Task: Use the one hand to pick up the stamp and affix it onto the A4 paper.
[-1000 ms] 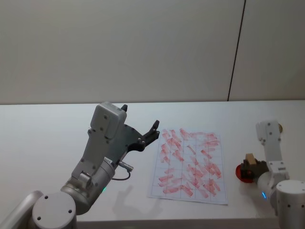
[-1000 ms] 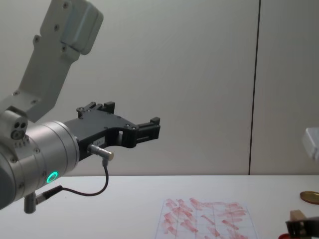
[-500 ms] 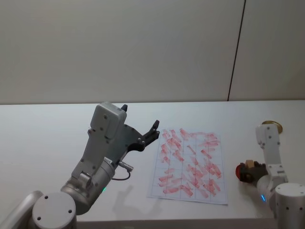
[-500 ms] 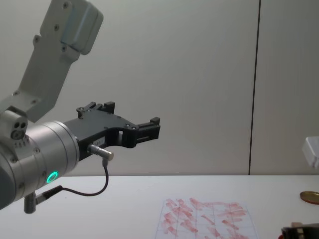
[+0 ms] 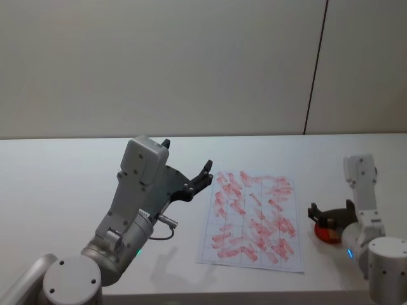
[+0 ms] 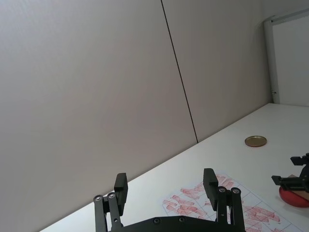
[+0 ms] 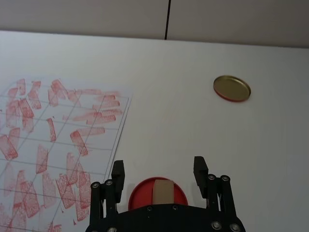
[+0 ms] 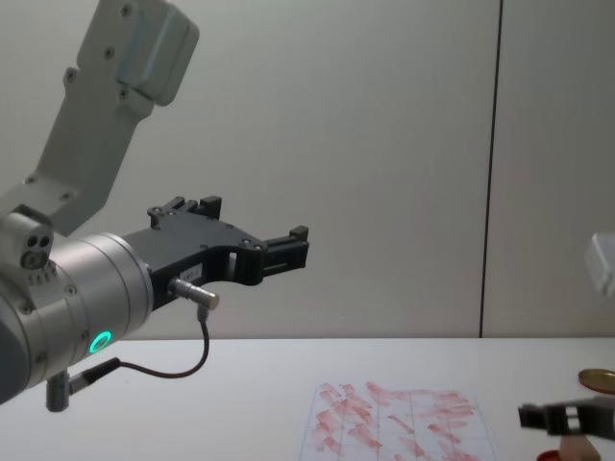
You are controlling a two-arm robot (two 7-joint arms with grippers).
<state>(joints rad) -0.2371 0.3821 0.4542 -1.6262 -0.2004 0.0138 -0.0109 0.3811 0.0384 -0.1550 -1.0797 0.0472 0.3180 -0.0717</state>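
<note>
The stamp [image 7: 162, 189], a small tan wooden block, stands on the red round piece [image 7: 145, 192] to the right of the A4 paper [image 5: 254, 219]. The paper is a white gridded sheet full of slanted red marks. The hand, my right gripper [image 7: 159, 169], hovers open just above the stamp, one finger on each side, not touching it. In the chest view the right gripper [image 8: 567, 416] sits over the stamp [image 8: 577, 447]. My left gripper [image 5: 191, 181] hangs open and empty in the air left of the paper.
A flat brass-coloured disc [image 7: 232, 88] lies on the white table [image 5: 76, 171] beyond the red piece, toward the back right. The left arm's big silver wrist [image 8: 86, 298] with a green light ring fills the space left of the sheet.
My right gripper pushed the stamp down onto the red piece, then opened, let go and rose a little. The left arm has not moved.
</note>
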